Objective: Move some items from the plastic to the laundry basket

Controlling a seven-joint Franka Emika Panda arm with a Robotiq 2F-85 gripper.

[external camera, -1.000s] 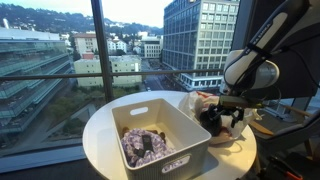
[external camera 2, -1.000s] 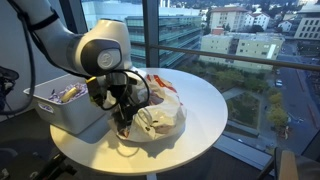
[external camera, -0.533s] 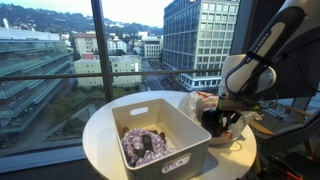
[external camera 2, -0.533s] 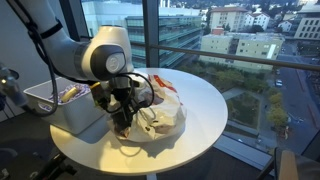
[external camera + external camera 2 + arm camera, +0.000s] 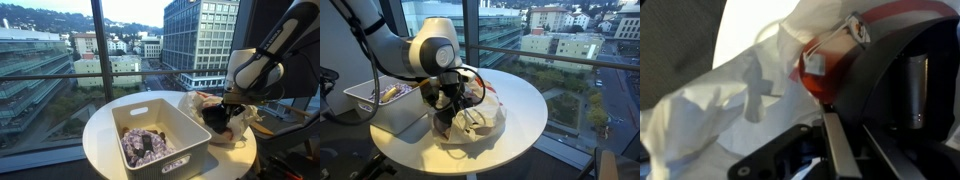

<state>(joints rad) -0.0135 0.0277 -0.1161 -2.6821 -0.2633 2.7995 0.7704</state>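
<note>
Still fishing in the plastic bag [image 5: 485, 112]
My gripper [image 5: 448, 108] has shifted further from the laundry basket [image 5: 180, 158]; my jaws most likely hold something.

White rounded arm [image 5: 432, 52] with dark joint bands, smooth glossy housings, black pincer [image 5: 450, 103]

Thin crinkled white plastic bag [image 5: 740, 95] with red print, smooth matt white plastic laundry basket [image 5: 185, 140], patterned purple cloth [image 5: 140, 145], my arm [image 5: 430, 50] glossy white, my gripper [image 5: 448, 108] matt black.
</note>
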